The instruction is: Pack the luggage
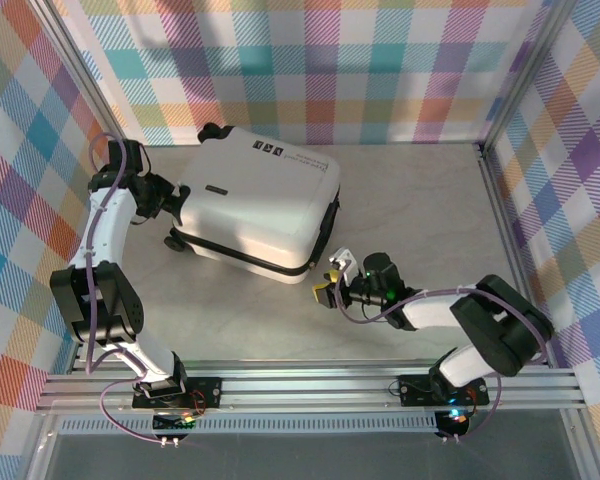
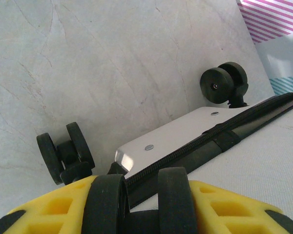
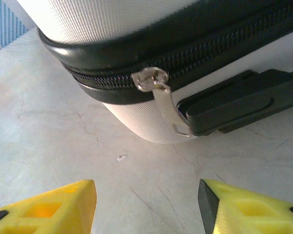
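1. Plaid walls (image 1: 310,60): checked panels behind and to both sides of the two arms.
2. Table (image 1: 420,200): pale, marble-patterned top beneath both grippers.
3. Luggage (image 1: 255,205): white hard-shell case, lid down, lying on the table with its wheel end raised. It sits between the two grippers. Its wheel end is against the left gripper and one of its corners is just ahead of the right gripper.
4. Left gripper (image 1: 178,202): yellow fingers (image 2: 234,209) closed around a twin caster (image 2: 178,197) of the luggage, one finger pressed to each black wheel.
5. Right gripper (image 3: 146,204): jaws apart, nothing between them, bare table under the gap. It is near the luggage corner and not touching it.
6. Zipper band (image 3: 210,53): black, running round the shell straight ahead of the right gripper, above the fingertips.
7. Side handle (image 3: 234,105): black moulded bar, ahead and to the right of the right gripper, below the zipper band.
8. Second caster (image 2: 63,153): black twin wheels just beyond the left gripper's left finger, raised off the table.
9. Third caster (image 2: 224,83): well ahead of the left gripper, to its right, at the far corner of the wheel end.
10. Zipper pull (image 3: 161,100): silver tab hanging from the band, directly ahead of the right gripper's open gap.
11. Logo marks (image 1: 270,150): small black prints on the lid, well away from both grippers.
12. Rivet (image 2: 148,147): a metal dot on the white end panel, just ahead of the clamped caster.
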Controlling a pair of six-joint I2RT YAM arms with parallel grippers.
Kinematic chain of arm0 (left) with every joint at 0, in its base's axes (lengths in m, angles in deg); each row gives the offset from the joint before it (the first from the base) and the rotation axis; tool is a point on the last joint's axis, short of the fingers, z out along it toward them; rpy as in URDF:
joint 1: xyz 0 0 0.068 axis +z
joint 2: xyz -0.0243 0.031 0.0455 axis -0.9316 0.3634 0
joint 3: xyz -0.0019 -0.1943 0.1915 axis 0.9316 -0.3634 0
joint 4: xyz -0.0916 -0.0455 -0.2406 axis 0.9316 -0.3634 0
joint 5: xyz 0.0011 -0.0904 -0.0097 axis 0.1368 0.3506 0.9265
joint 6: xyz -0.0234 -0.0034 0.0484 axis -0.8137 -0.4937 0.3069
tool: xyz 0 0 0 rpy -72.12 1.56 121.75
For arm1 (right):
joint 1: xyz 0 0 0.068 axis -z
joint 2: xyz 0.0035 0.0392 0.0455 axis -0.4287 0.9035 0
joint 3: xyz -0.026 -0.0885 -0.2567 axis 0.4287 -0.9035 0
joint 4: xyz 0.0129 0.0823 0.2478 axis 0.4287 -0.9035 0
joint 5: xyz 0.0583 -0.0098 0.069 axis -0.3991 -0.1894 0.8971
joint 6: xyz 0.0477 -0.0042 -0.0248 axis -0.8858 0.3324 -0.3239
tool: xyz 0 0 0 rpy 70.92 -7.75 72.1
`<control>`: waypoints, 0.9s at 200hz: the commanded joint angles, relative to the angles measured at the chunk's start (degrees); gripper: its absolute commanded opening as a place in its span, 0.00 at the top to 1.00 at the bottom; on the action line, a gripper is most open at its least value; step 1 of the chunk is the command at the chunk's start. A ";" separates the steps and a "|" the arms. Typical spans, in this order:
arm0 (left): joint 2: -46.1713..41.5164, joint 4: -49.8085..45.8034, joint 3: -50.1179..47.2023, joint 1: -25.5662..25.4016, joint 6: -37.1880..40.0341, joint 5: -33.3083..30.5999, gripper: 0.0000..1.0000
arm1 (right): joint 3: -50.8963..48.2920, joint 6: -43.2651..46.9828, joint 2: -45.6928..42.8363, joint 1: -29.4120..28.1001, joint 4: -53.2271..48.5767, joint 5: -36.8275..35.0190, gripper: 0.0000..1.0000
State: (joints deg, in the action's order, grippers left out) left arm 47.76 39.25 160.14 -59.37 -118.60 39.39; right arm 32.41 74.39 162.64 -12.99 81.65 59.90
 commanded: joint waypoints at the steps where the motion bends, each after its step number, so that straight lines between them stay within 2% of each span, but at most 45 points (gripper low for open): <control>1: 0.71 -2.95 1.59 0.12 9.50 0.84 0.85 | 1.00 2.21 2.49 -0.56 6.34 -2.11 0.43; 68: 0.39 -2.73 1.65 0.17 9.95 1.53 0.85 | 4.19 5.44 2.40 -0.65 4.96 -2.47 0.47; 135: 0.40 -2.47 1.56 0.26 9.94 2.65 0.85 | 8.08 6.50 6.52 -0.56 4.52 -2.26 0.49; 180: 0.14 -2.30 1.45 0.26 9.90 2.93 0.85 | 7.64 6.54 7.27 -0.43 5.55 -1.00 0.62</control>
State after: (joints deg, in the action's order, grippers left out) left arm 47.98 39.05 160.64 -59.10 -117.36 40.00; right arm 38.79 80.22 168.10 -13.34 86.52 59.42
